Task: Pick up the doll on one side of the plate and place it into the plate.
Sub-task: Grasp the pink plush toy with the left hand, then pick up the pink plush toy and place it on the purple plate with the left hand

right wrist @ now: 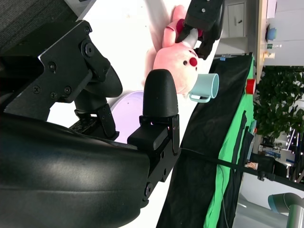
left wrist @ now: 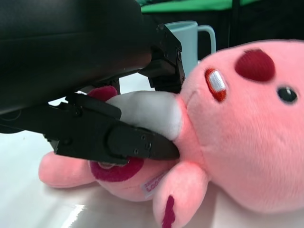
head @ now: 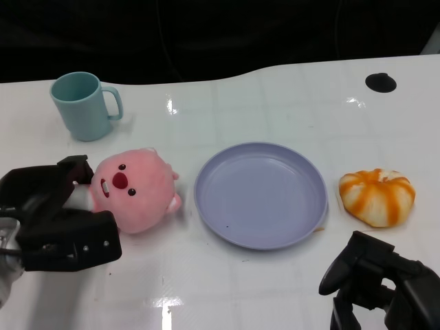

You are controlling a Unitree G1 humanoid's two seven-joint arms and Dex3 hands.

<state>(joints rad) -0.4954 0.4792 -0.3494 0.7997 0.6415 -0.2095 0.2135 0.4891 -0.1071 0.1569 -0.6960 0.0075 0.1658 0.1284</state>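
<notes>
Pink doll [head: 135, 189] x1, plate [head: 260, 194] x1, mug [head: 84, 105] x1, bun [head: 377, 196] x1.

left hand [head: 58, 220]: black, blocky segments, small silver screws
right hand [head: 385, 285]: black, angular, rounded glossy shell, screws
left forearm [head: 5, 265]: silver

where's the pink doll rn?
Head view: the pink doll lies on the table left of the plate, below the teal mug, with the left robot hand gripping it.

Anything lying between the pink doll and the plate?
No. In the head view only bare white table separates the pink doll, held by the left robot hand, from the plate.
</notes>
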